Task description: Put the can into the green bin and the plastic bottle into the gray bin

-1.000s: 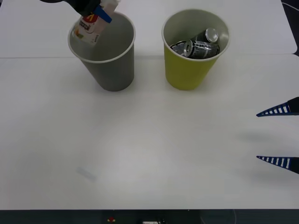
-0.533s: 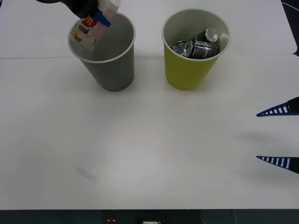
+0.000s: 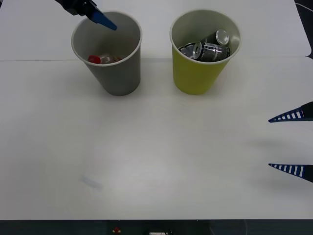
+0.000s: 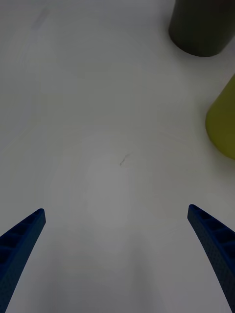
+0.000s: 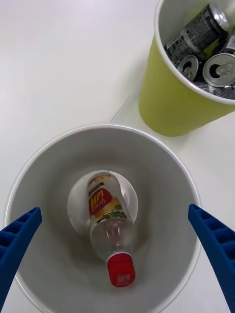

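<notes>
Inside the gray bin [image 5: 105,161] lies the plastic bottle [image 5: 108,227], leaning against the inner wall with its base on the bin's floor and its red cap raised toward the rim. Above that bin hangs the left gripper [image 5: 117,254], its blue fingers [image 5: 17,239] spread wide apart with nothing between them; the bottle sits directly below the gap, clear of both fingers. From the front, the gripper's blue tip [image 3: 103,19] shows over the far left edge of the gray bin [image 3: 120,73], and the bottle's red cap [image 3: 94,59] is visible low inside. Just beside the gray bin stands the green bin [image 3: 198,73], holding several dark cans [image 3: 208,48]. Well away from the gray bin, at the table's [image 3: 156,147] right edge, the right gripper [image 3: 293,142] waits open and empty over bare tabletop.
</notes>
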You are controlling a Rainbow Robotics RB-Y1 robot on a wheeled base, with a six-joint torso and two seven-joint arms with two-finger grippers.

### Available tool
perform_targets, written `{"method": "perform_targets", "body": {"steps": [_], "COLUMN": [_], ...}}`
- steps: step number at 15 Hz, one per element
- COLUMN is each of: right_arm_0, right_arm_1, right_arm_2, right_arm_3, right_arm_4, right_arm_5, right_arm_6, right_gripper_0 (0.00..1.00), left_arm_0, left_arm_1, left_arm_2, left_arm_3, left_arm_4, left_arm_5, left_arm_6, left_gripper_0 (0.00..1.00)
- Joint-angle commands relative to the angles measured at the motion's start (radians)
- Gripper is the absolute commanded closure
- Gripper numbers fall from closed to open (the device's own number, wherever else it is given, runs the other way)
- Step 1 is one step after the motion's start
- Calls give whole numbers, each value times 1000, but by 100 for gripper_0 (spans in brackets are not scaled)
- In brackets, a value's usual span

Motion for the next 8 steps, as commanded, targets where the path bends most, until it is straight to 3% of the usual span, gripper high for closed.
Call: {"method": "perform_targets", "body": {"steps": [1, 5, 8], "right_arm_0": [0, 0, 0], "right_arm_1": [0, 0, 0], "right_arm_2": [0, 0, 0], "right_arm_3": [0, 0, 0], "right_arm_4": [0, 0, 0], "right_arm_5": [0, 0, 0], "right_arm_6": [0, 0, 0], "right_gripper_0": [0, 0, 0], "left_arm_0": [40, 235, 373], "left_arm_1": [52, 127, 210], "left_arm_2": [7, 108, 116], "left_arm_3": [22, -156, -306], "left_arm_4": [150, 240, 341], "left_arm_5": [11, 69, 166], "left_arm_6": [-149, -264, -307], "left_gripper_0": [0, 0, 0]}}
